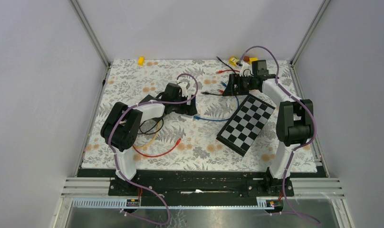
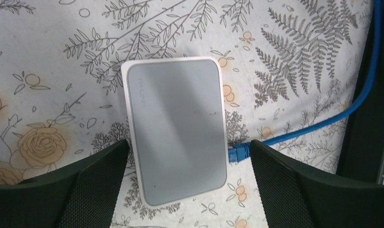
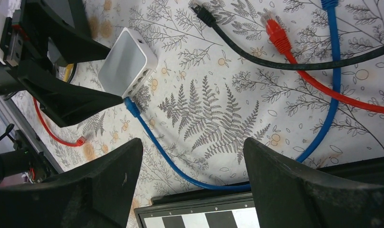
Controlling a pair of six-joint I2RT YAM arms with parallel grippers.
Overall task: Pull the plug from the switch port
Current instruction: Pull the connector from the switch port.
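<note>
The blue plug (image 2: 237,153) sits against the right-hand edge of the switch (image 2: 176,128), low on that side. Its tip is at the port face and appears seated. In the right wrist view the same plug (image 3: 131,105) meets the bottom end of the port row of the white switch (image 3: 126,69), which lies in the upper left of that frame. The blue cable (image 3: 190,178) runs from the plug down across the frame, then curves up the right side.

The left fingers (image 2: 85,185) are spread wide and grip nothing. One finger is at the lower left edge of the switch. The other is at lower right, just beside the plug, so switch and plug lie between them.

The right fingers (image 3: 100,190) are also wide apart and empty, hanging over the flowered surface (image 3: 218,95) well apart from the switch.

A red cable (image 3: 318,80) with its red plug (image 3: 275,31) and a black cable (image 3: 256,54) cross the upper right of that view, and the blue cable crosses both.

In the top view a checkerboard (image 1: 247,124) lies right of centre on the surface, near the right arm, and another red cable (image 1: 154,153) loops at lower left.
</note>
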